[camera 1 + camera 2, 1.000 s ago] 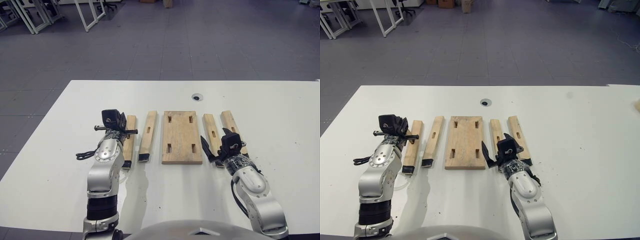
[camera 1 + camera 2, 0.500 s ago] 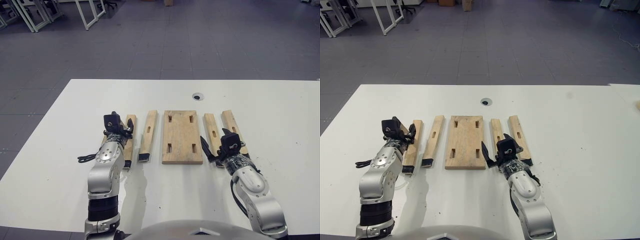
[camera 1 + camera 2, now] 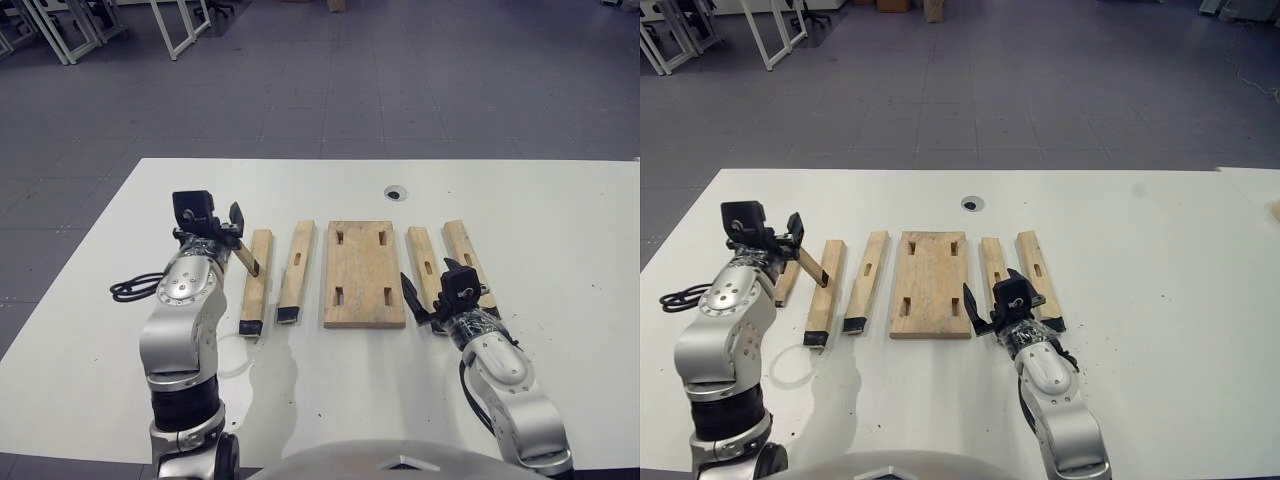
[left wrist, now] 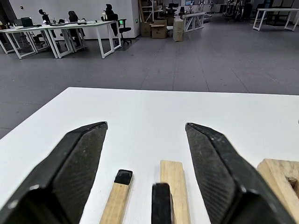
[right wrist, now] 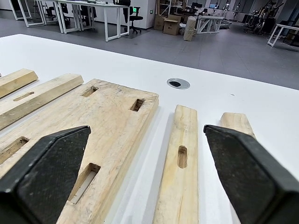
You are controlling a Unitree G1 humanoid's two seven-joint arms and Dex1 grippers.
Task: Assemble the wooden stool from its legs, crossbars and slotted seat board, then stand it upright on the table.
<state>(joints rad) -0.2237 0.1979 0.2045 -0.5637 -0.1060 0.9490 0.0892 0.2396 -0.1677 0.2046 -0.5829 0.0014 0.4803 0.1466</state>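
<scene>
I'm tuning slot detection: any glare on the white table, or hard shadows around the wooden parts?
Left eye view: the white table is evenly lit, with no glare patch. Right wrist view: the rectangular slotted wooden seat board casts only a soft, narrow shadow toward the slotted wooden leg beside it; its slots read dark.

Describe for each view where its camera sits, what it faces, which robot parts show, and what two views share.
Left eye view: head, looking down at the seat board; left arm, right arm show.
Right eye view: head, same scene and arms.
Left wrist view: faces leg ends; left gripper open.
Right wrist view: faces seat board, shared with eyes; right gripper open.
</scene>
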